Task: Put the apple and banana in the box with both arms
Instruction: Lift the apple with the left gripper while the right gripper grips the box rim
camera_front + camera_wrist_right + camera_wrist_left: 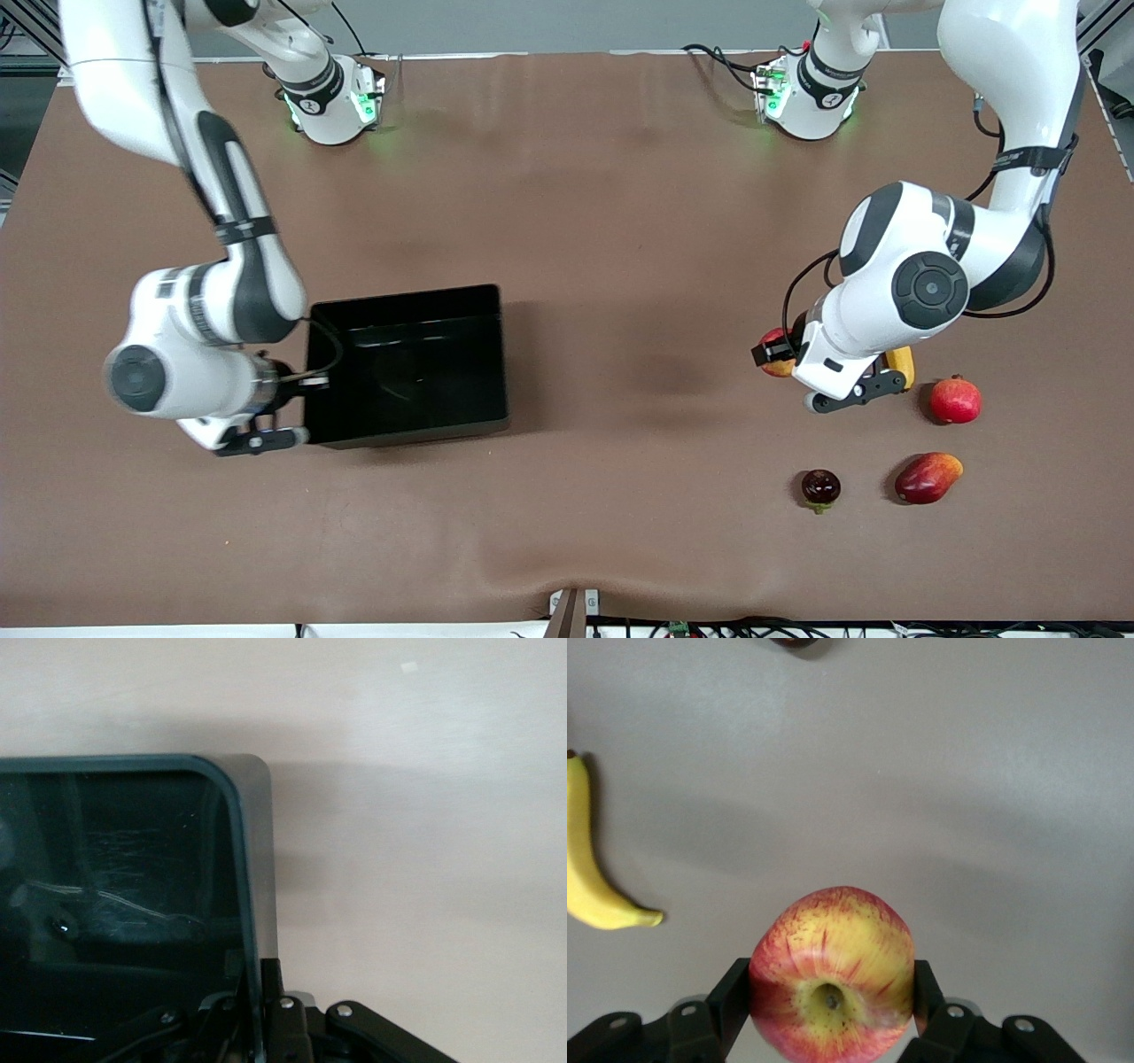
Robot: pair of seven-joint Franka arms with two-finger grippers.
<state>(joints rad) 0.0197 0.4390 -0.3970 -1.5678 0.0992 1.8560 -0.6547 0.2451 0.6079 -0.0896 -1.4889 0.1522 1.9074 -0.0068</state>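
Toward the left arm's end of the counter [567,221], the left end effector [833,992] is clenched on the apple [833,970], one black finger on each flank of the fruit, its blossom end facing the wrist camera. The grip sits across the widest part, which should keep a round thing from rolling out during the carry. From the front, the apple [777,352] peeks out beside the white wrist housing; it is already off the surface.

Just beside it lies the banana [589,868], flat on the counter and untouched, only its yellow tip [901,359] showing from the front past the arm. Three other fruits rest nearby and are not wanted: a plain red round fruit with a crown tip [955,400], an oblong red-orange mango [927,478] nearer the front camera, and a small dark fruit with a stem [820,487].

Well apart, toward the right arm's end, stands the black box [407,363], with nothing visible in it. The right end effector [261,1014] is clamped shut on the box's wall at a corner [257,904], one finger inside and one outside. That hold looks meant to steady the box, or to draw it closer, while the other arm brings fruit. Neither fruit is in yet.
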